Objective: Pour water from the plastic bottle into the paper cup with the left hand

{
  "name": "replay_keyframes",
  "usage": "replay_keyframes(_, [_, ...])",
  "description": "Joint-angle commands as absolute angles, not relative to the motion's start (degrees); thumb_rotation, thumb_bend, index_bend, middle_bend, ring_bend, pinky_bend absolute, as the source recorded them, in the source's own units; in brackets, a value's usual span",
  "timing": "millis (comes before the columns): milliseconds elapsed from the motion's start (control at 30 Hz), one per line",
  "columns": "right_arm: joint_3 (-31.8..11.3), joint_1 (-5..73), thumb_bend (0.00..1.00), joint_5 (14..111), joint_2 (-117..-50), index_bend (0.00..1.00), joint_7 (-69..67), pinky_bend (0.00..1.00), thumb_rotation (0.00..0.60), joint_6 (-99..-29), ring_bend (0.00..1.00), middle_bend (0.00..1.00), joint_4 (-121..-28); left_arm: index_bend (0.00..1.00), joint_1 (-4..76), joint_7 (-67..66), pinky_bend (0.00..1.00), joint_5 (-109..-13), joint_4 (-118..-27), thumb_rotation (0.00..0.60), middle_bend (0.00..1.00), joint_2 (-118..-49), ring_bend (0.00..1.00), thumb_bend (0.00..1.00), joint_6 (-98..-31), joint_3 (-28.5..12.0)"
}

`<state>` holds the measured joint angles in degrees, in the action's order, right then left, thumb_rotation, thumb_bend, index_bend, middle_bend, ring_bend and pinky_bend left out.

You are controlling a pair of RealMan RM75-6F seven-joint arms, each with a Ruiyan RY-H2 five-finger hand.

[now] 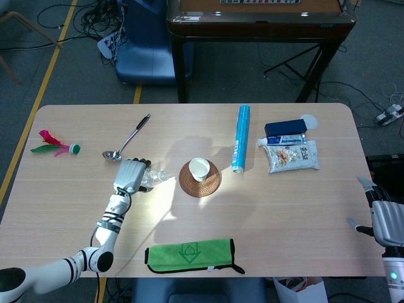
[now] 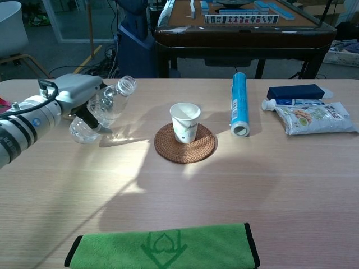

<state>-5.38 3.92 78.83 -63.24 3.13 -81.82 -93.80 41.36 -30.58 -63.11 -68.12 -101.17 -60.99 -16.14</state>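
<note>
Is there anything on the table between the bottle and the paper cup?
No, only bare table, bright with light in the chest view. The bottle, tilted in the left hand, points toward the paper cup on its woven coaster.

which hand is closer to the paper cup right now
Left. The left hand, holding the plastic bottle, is just beside the paper cup; the right hand is over the table's right edge.

a pale wooden worktop carries a round woven coaster near its middle, a green cloth at the near edge, a ladle and a feathered shuttlecock at the left, a blue tube, a dark blue box and a snack packet at the right.
</note>
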Motion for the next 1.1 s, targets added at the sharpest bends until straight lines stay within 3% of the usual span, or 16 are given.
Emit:
replay_keyframes(33, [-5.4, 3.9, 0.00, 78.8, -63.2, 0.12, 2.9, 0.40, 0.600, -81.7, 0.16, 0.18, -93.8, 0.58, 43.3, -36.8, 0.58, -58.9, -68.1, 0.600, 0.58, -101.5, 0.53, 0.02, -59.6, -16.7])
replay_keyframes(533, [-5.6, 4.1, 0.00, 78.2, -62.8, 0.12, 1.5, 0.40, 0.600, -80.9, 0.16, 0.18, -93.4, 0.60, 49.3, -54.3, 0.59, -45.3, -65.6, 0.600, 0.61, -104.7, 0.55, 0.02, -60.2, -18.9])
replay_keyframes(1100, [-5.4, 4.1, 0.00, 78.8, -62.2, 0.12, -0.4, 0.40, 0.600, -80.6, 0.16, 0.18, -93.3, 0.60, 53.5, -59.5, 0.59, -40.9, -61.6, 0.600, 0.62, -107.9, 0.55, 0.02, -59.9, -17.7])
